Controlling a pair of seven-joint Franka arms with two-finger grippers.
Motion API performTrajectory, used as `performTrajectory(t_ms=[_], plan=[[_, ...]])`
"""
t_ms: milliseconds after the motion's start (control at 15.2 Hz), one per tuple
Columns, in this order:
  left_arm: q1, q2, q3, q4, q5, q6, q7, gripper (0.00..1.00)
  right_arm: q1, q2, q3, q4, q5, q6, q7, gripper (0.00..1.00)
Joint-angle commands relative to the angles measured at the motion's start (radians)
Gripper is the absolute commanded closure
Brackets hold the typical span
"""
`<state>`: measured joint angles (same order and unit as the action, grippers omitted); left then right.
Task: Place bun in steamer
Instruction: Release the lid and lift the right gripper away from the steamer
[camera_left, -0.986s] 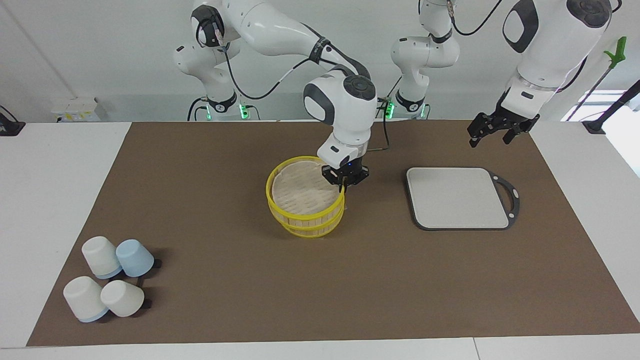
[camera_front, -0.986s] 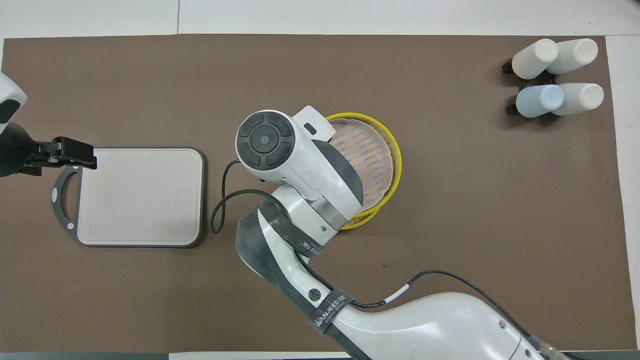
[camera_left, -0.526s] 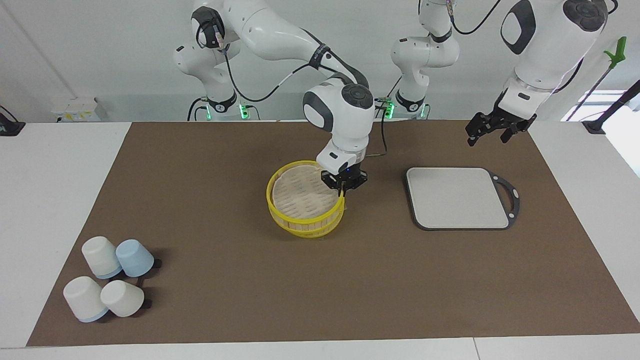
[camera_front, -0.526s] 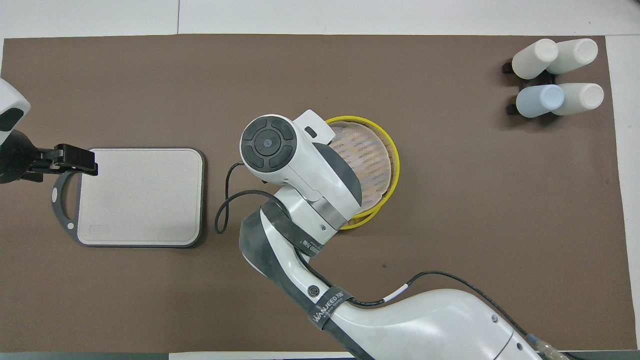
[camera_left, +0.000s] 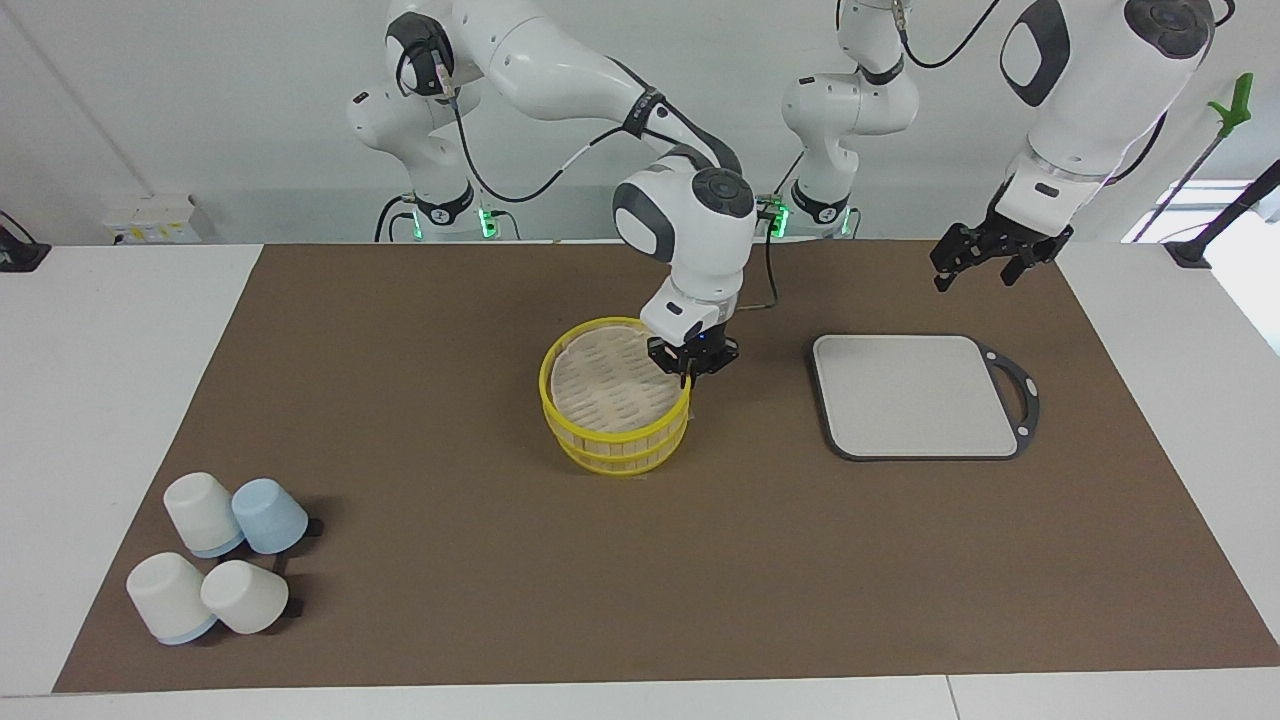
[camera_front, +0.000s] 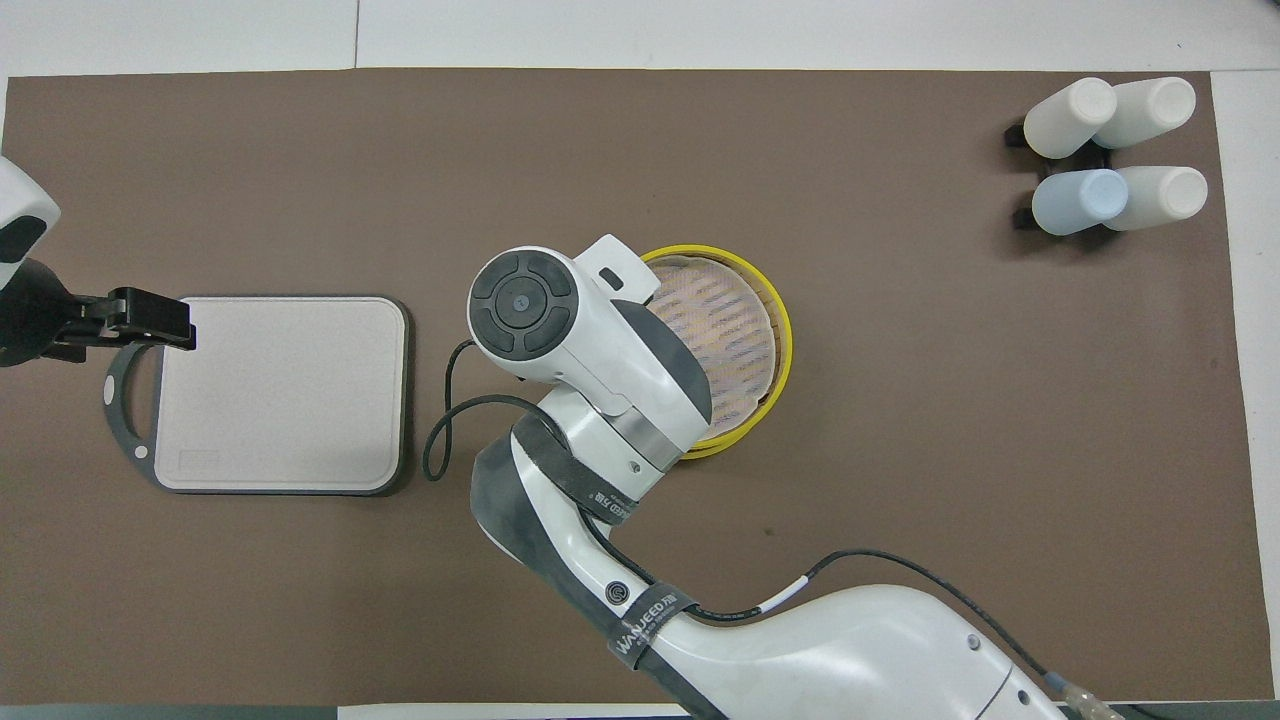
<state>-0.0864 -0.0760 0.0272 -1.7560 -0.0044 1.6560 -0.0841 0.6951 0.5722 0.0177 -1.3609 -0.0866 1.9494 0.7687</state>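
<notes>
Grey board (camera_left: 912, 394) lies flat on the brown mat (camera_left: 450, 560) toward the left arm's end; four upturned cups (camera_left: 215, 565) cluster at the other end, one blue.

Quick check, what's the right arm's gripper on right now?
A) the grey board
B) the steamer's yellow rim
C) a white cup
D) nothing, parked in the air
B: the right gripper is shut on the yellow rim of the steamer, at its edge toward the grey board.

Right arm hides steamer (camera_front: 770, 330) edge (overhead view).
</notes>
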Motion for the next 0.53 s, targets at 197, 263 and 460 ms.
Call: performTrajectory(t_ms=[197, 263, 460], plan=[[0.017, -0.021, -0.007, -0.010, -0.022, 0.031, 0.020, 0.00, 0.007, -0.028, 0.004, -0.053, 0.038, 0.052, 0.040, 1.00], [0.019, -0.022, -0.006, -0.010, -0.022, 0.031, 0.020, 0.00, 0.007, -0.029, 0.004, -0.059, 0.038, 0.062, 0.041, 1.00], [0.017, -0.024, -0.004, -0.010, -0.022, 0.031, 0.020, 0.00, 0.006, -0.044, 0.004, -0.113, 0.036, 0.103, 0.040, 1.00]])
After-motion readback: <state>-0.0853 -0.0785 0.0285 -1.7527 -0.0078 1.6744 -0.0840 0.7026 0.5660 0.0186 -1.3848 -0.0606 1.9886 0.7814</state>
